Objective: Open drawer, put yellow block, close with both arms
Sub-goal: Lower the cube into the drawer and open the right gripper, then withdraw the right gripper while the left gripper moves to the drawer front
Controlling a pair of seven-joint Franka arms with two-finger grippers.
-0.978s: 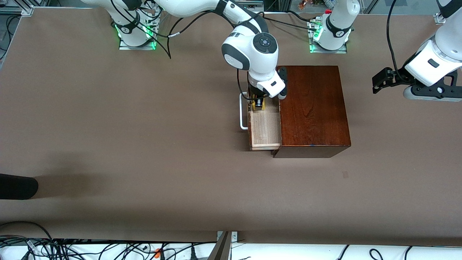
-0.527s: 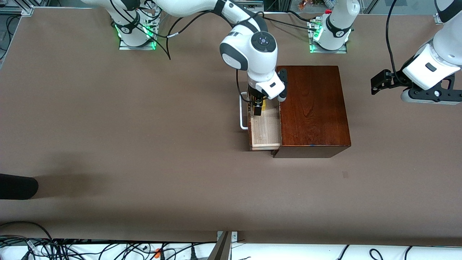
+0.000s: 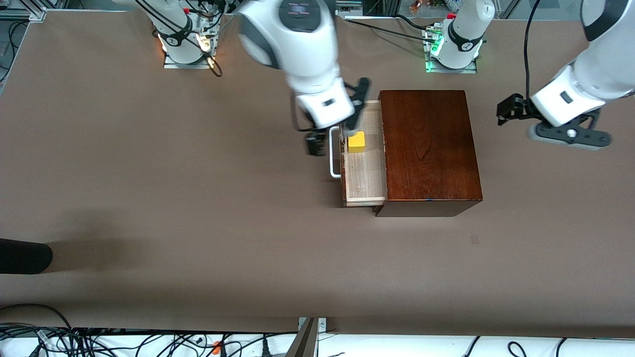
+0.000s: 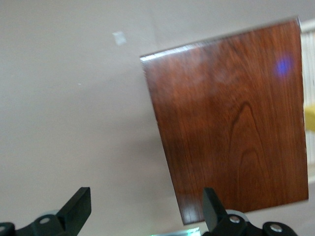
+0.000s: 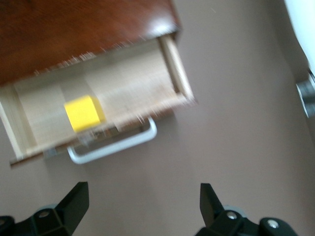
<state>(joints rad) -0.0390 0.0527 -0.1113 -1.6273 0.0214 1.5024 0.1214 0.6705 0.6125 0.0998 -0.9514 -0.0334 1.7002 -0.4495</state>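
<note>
The drawer [image 3: 366,171] stands pulled out of the dark wooden box [image 3: 426,148], its white loop handle [image 3: 335,154] toward the right arm's end. The yellow block [image 3: 356,142] lies free in the tray, at its end farther from the front camera. My right gripper [image 3: 333,139] is open and empty, raised over the handle and the drawer front. In the right wrist view the gripper [image 5: 142,196] hangs over bare table beside the handle [image 5: 113,147], drawer [image 5: 133,83] and block [image 5: 84,113]. My left gripper [image 3: 503,114] is open and empty in the air beside the box, toward the left arm's end; it also shows in the left wrist view [image 4: 145,196], with the box [image 4: 231,118].
A dark rounded object [image 3: 25,255] lies at the table's edge toward the right arm's end, nearer the front camera. Cables [image 3: 149,342] run along the front edge. The two arm bases [image 3: 186,39] [image 3: 454,44] stand along the edge farthest from the camera.
My right gripper let go of the yellow block in the drawer, opened, rose and shifted toward the handle. My left gripper moved a little closer to the box.
</note>
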